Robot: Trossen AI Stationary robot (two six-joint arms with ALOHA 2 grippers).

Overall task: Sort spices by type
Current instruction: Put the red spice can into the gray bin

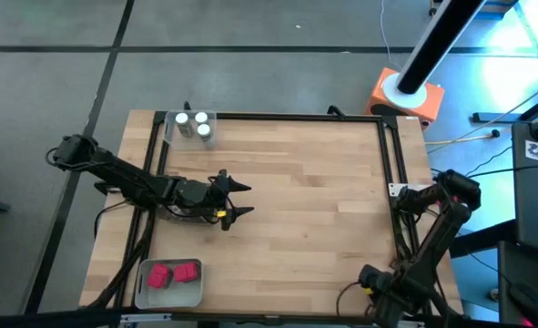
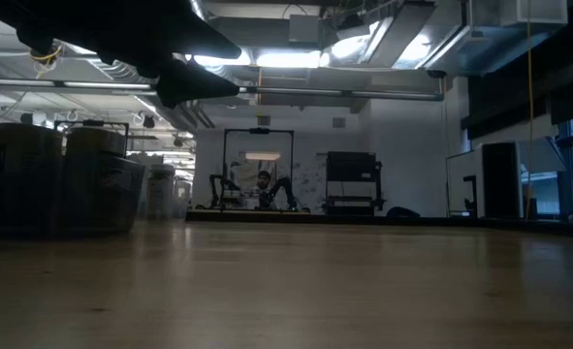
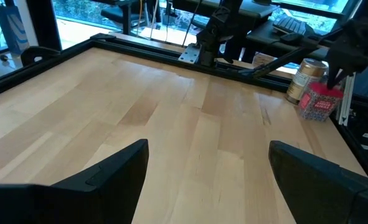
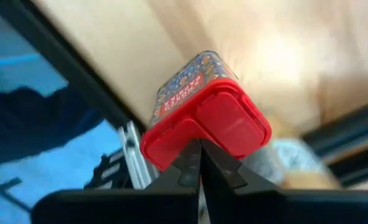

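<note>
My left gripper [image 1: 242, 199] is open and empty above the table's left middle; it also shows in the low view [image 2: 184, 68]. Three white-lidded jars [image 1: 194, 126] stand in a clear tray at the far left corner. Two red boxes [image 1: 172, 273] lie in a grey tray at the near left. A red-lidded box [image 3: 320, 102] and a tan-lidded jar [image 3: 305, 78] stand at the table's right edge. My right gripper [image 4: 200, 163] is shut there, its tips right at the red box [image 4: 199, 109]. The arm hides both in the high view. My right gripper's shut fingertips [image 4: 193, 158] come from above at the edge of the box's red lid [image 4: 224, 127]. I cannot tell whether they touch it. The box stands on the table beside the tan-lidded jar.
A black metal frame [image 1: 391, 164] runs round the table top. The clear tray [image 1: 171, 128] and the grey tray [image 1: 143, 290] sit along the left side. Bare wood [image 1: 314, 210] lies between the two arms. An orange and white base [image 1: 405, 96] stands beyond the far right corner.
</note>
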